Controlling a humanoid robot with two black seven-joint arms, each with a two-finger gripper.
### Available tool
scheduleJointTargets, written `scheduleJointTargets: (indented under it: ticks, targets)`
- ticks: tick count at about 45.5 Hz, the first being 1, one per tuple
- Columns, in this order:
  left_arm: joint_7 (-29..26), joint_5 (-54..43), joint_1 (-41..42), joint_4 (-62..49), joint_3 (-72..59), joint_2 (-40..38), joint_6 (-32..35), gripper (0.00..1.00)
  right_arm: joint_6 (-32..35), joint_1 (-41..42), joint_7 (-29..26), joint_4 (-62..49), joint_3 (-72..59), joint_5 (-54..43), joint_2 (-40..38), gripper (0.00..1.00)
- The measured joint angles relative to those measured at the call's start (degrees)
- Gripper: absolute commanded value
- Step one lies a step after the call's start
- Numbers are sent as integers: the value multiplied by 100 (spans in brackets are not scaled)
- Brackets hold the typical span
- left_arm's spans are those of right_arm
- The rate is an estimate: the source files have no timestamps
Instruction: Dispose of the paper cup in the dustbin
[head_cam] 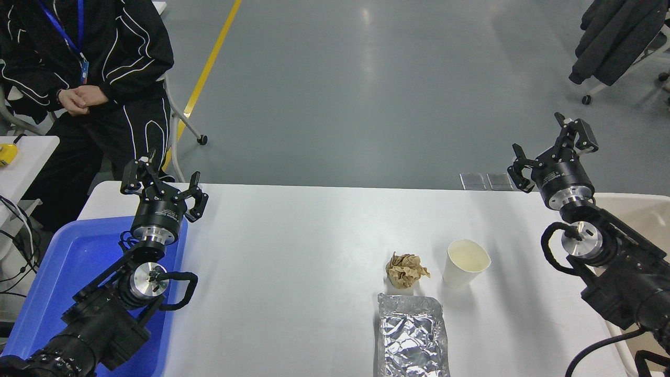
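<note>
The white paper cup [465,269] stands upright on the white table [293,251], right of centre, its cream inside showing. The beige dustbin [646,209] sits at the table's right edge, mostly hidden behind my right arm. My right gripper [554,147] is open and empty, raised over the table's far right edge, well behind and right of the cup. My left gripper [163,183] is open and empty, parked at the lower left above the blue tray.
A crumpled brown paper ball [405,270] lies just left of the cup. A silver foil tray [412,335] lies in front of both. A blue plastic tray [78,262] sits at the left. A person in black sits at the far left.
</note>
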Motion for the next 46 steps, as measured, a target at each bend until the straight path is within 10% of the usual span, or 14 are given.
scheduleJointTargets:
  ticks: [46]
  targets:
    - [3, 0, 0, 2, 0, 1, 0, 100, 55, 53, 5, -2, 41, 11, 24, 99]
